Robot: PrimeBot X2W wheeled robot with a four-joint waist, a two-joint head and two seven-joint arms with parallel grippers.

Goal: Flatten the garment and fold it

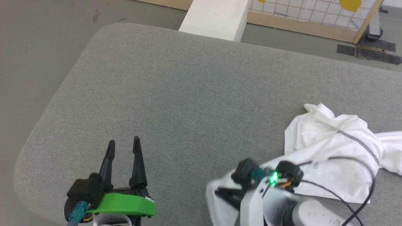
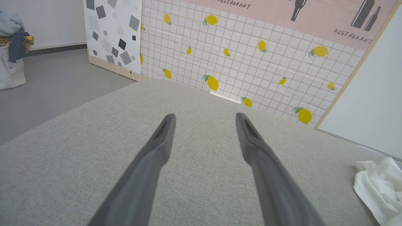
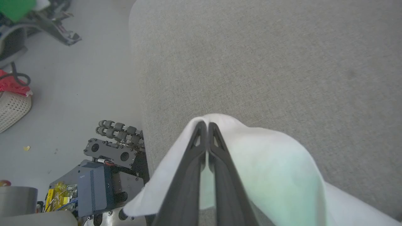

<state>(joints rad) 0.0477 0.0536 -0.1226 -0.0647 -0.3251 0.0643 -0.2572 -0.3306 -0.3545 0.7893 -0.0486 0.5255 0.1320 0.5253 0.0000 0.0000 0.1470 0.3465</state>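
Note:
The garment (image 1: 333, 150) is a crumpled white T-shirt with a zigzag-stitched seam, lying at the right of the grey padded table (image 1: 188, 88). One edge of it is drawn out toward the table's near edge, where my right gripper (image 1: 220, 193) is shut on it. In the right wrist view the two dark fingers (image 3: 205, 125) are pressed together with the white cloth (image 3: 273, 163) draped around them. My left gripper (image 1: 123, 142) stands open over bare table at the lower left, far from the shirt. Its spread fingers (image 2: 204, 117) hold nothing, and the garment (image 2: 380, 185) lies at that view's right edge.
A rigid white box (image 1: 216, 17) stands beyond the table's far edge, with a lemon-patterned grid panel (image 1: 311, 12) behind it. The robot's base (image 3: 103, 175) and a pale basket (image 3: 12, 108) are on the floor beside the table's near edge.

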